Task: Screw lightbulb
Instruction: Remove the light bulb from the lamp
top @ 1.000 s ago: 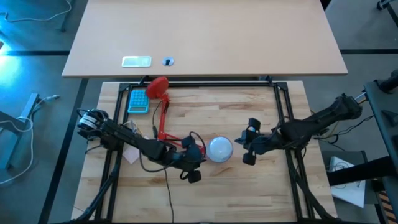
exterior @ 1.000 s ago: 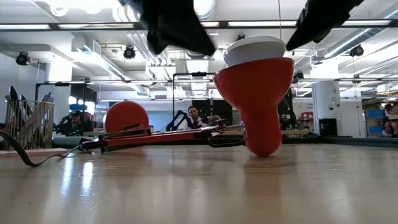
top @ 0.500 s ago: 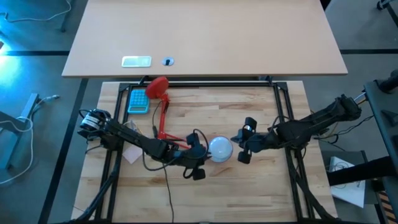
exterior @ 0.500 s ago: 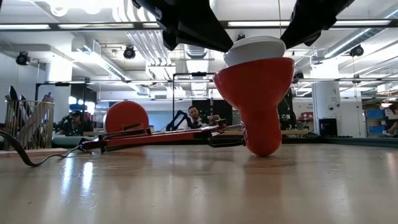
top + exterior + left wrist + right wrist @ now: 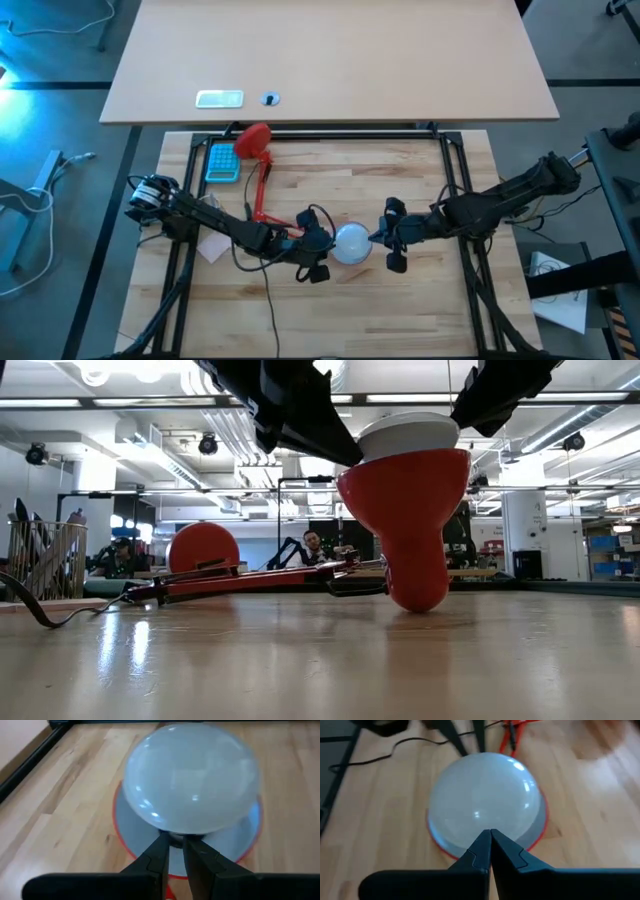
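Note:
A red desk lamp lies on the table, its shade (image 5: 405, 510) opening upward. Its arm (image 5: 262, 190) runs to the round base (image 5: 252, 140) at the far left. The white lightbulb (image 5: 350, 242) (image 5: 192, 780) (image 5: 482, 795) sits in the shade, its dome (image 5: 410, 432) rising above the rim. My left gripper (image 5: 330, 250) (image 5: 174, 842) comes from the left, all but shut with a thin slit. Its tips reach over the red rim (image 5: 116, 815), under the bulb's bulge. My right gripper (image 5: 375, 238) (image 5: 490, 834) is shut at the bulb's right side. My left gripper's fingertips (image 5: 162, 840) reach under the bulb's underside (image 5: 175, 831), slanting down from the table's left. The bulb's bulge hides the tips' ends, so I cannot tell whether they touch the bulb or the shade. My right gripper has its shut fingertips (image 5: 482, 845) against the bulb's side (image 5: 490, 822) that faces the table's right edge, slanting down from the right. The bulb stays seated in the shade.
A blue flat device (image 5: 222, 162) lies at the far left by the lamp's base. A black frame rail (image 5: 455, 170) borders the work area. A dark cord (image 5: 40, 610) trails off to the left. A light desk (image 5: 330, 50) stands beyond the far edge.
Both grippers have turned a little toward the lightbulb. My right gripper's tips have closed the small gap to the bulb's right side. The lamp head with the bulb has shifted slightly toward the table's left.

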Motion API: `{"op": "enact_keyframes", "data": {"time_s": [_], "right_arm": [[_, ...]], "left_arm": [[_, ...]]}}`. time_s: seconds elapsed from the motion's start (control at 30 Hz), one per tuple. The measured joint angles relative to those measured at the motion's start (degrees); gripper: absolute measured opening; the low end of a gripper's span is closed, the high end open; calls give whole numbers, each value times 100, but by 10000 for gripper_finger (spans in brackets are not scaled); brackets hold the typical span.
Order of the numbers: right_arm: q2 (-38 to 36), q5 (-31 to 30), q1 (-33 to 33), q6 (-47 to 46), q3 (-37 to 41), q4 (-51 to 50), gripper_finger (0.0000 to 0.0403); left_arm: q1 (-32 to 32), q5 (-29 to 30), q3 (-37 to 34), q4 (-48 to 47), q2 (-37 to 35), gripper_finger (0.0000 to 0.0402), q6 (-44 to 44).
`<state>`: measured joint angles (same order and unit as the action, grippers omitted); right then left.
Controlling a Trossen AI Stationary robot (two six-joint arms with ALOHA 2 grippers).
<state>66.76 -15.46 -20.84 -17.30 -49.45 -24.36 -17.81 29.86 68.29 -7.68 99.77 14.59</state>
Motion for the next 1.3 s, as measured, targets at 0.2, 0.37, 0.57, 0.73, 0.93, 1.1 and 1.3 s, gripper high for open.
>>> {"op": "enact_keyframes", "data": {"time_s": [0.2, 0.37, 0.57, 0.73, 0.93, 1.1, 1.3], "right_arm": [[-125, 223, -4, 28, 0, -64, 2], [-224, -279, 0, -5, 0, -118, 2], [-59, -1011, 81, -119, 0, -98, 2], [234, -955, 127, -214, 0, -21, 2], [268, -759, 61, -190, -2, 58, 2], [186, -422, -35, -191, -53, 107, 2], [173, 364, -100, -384, -66, 183, 2]], "left_arm": [[21, 159, 11, -496, -142, 46, 112], [-173, 133, 18, -788, -402, 46, 513], [-457, 76, -12, 231, -332, 46, 313], [-361, 71, -61, 531, -128, 46, 184], [-253, 40, -63, 182, -106, 46, 168], [-182, 121, -145, 65, -111, 46, 114], [-151, 435, -227, 125, -111, 46, 123]]}}
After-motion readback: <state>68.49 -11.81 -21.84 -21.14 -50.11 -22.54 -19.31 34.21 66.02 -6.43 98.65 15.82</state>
